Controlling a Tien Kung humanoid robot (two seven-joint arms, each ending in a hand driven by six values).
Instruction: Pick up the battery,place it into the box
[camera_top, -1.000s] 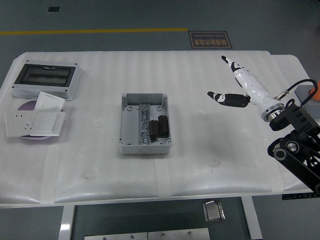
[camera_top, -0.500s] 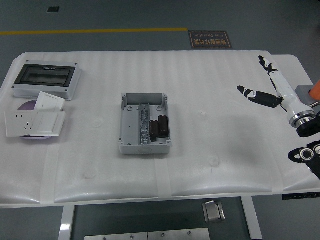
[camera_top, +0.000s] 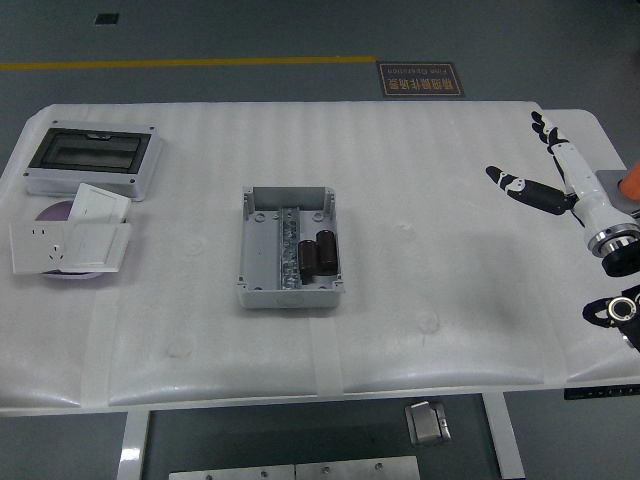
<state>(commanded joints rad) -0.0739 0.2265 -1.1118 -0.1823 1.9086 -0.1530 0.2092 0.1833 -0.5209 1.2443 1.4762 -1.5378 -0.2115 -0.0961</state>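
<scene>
A grey open box (camera_top: 288, 249) sits at the middle of the white table (camera_top: 400, 330). Two dark cylindrical batteries (camera_top: 317, 253) lie side by side inside it, at its right half. My right hand (camera_top: 540, 165) is far off at the table's right edge, white with black fingertips, its fingers (camera_top: 520, 186) spread and holding nothing. The left arm is out of sight.
At the far left stands a grey enclosure with a dark transparent lid (camera_top: 92, 160). In front of it lie white wall sockets and switch plates (camera_top: 70, 240) over a purple disc (camera_top: 55, 212). A grey block with an orange part (camera_top: 625, 185) is at the right edge.
My right hand has pulled back from the table's right middle towards the right edge, staying open and empty. The box and batteries have not moved.
</scene>
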